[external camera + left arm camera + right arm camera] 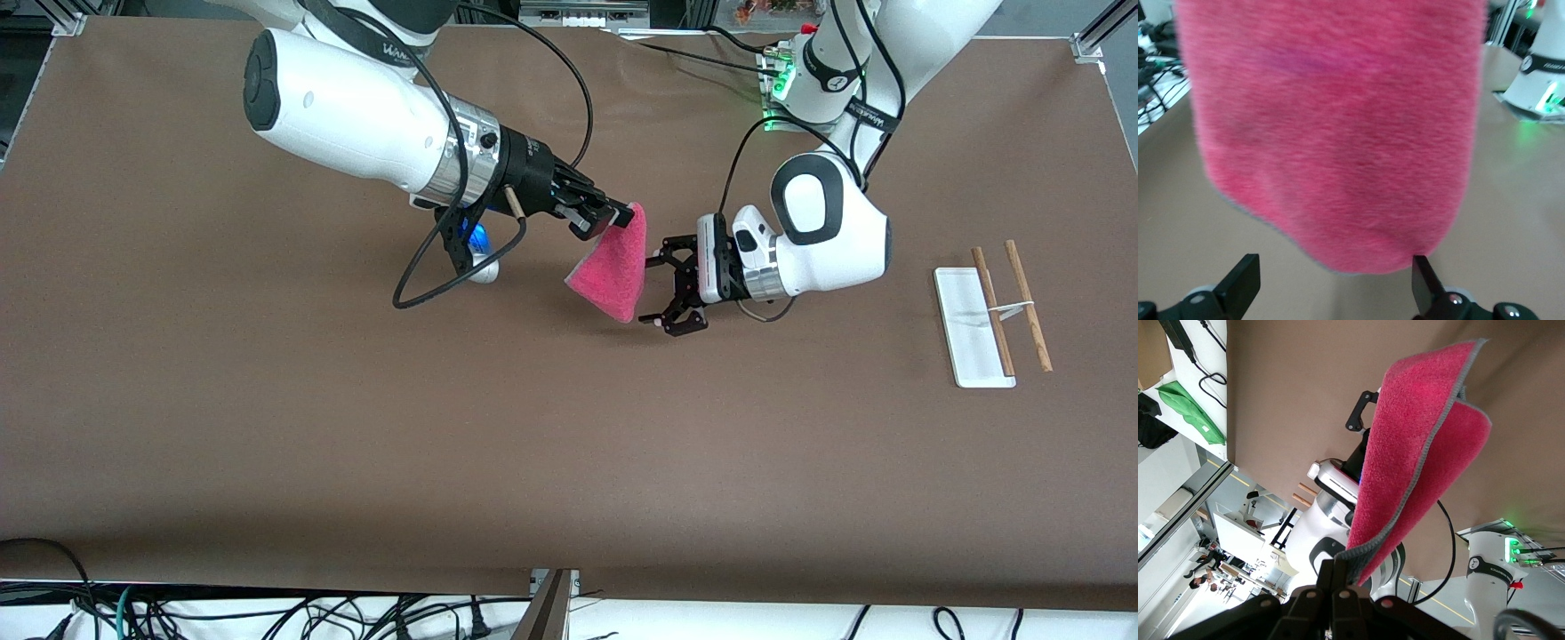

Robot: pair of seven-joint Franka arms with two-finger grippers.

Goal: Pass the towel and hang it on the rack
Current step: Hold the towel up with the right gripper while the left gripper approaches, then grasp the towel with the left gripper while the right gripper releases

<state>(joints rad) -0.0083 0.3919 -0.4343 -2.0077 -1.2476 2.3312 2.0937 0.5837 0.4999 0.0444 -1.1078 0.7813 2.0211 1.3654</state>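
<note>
Rack of flat white base, two brown wooden rods and white crosspiece (987, 322) is set near the surface's (267, 427) left-arm edge | fuzzy pink-red square towel (612, 271) is held pinched by one corner in the right pincer (612, 219) above mid-surface | left pincer (660, 291) is spread wide, towel's hanging edge just at its fingertips (1423, 279), nothing gripped.

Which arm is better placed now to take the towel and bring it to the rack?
Left. The left gripper is open right beside the hanging towel, and the rack stands at its end.

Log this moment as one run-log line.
stage: handover | towel: held up by right end effector, shut on corner | left end effector: open at towel | rack: bare
</note>
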